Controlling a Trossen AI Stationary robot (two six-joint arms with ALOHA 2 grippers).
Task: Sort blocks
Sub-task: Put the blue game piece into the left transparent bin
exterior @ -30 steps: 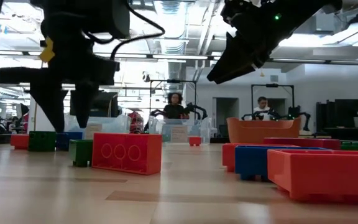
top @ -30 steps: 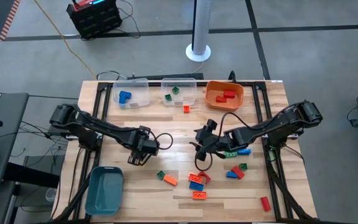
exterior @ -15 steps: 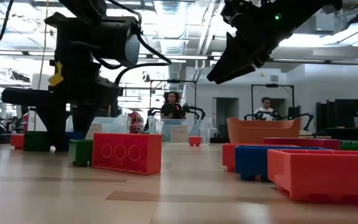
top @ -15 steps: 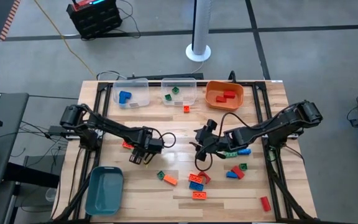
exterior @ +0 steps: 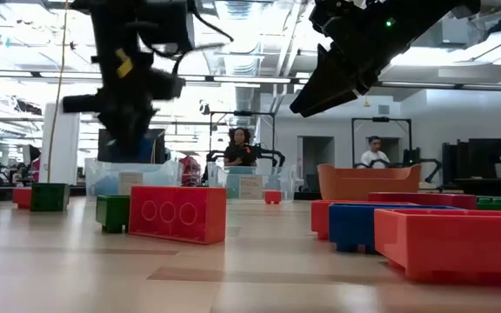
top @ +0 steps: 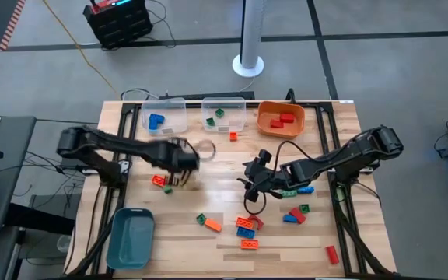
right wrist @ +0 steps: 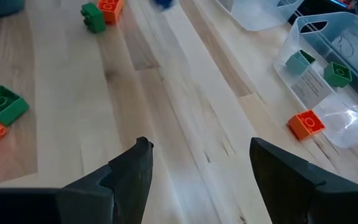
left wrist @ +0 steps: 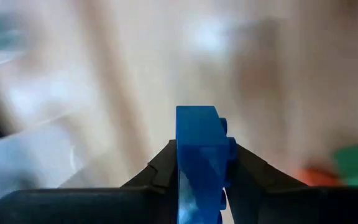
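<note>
The left claw (left wrist: 201, 165) is clamped on a blue block (left wrist: 201, 155), its two dark fingers pressing the block's studded face and the face opposite. In the high view this claw (top: 179, 158) hangs over the bench (top: 216, 159) at about ten o'clock from the bench's middle, with the clear bin (top: 164, 117) that holds another blue block at twelve o'clock from it. A red block (top: 159, 180) and a green block (top: 168, 189) lie on the wood at about seven o'clock from the claw.

The right claw (right wrist: 197, 165) is spread wide and grips nothing; it hovers near the bench's middle (top: 253, 183). The main scatter of loose blocks (top: 245, 225) lies at six o'clock from it, and a lone red one (top: 332, 253) sits far out at four o'clock.

These blocks look light and rigid — hard plastic, smooth on the sides and likely a little slippery, not fragile. The best hold is probably across two opposite flat walls, square-on; pinching across the studs or a corner could let a block twist or pop free. A moderate squeeze should do, given so little weight.
</note>
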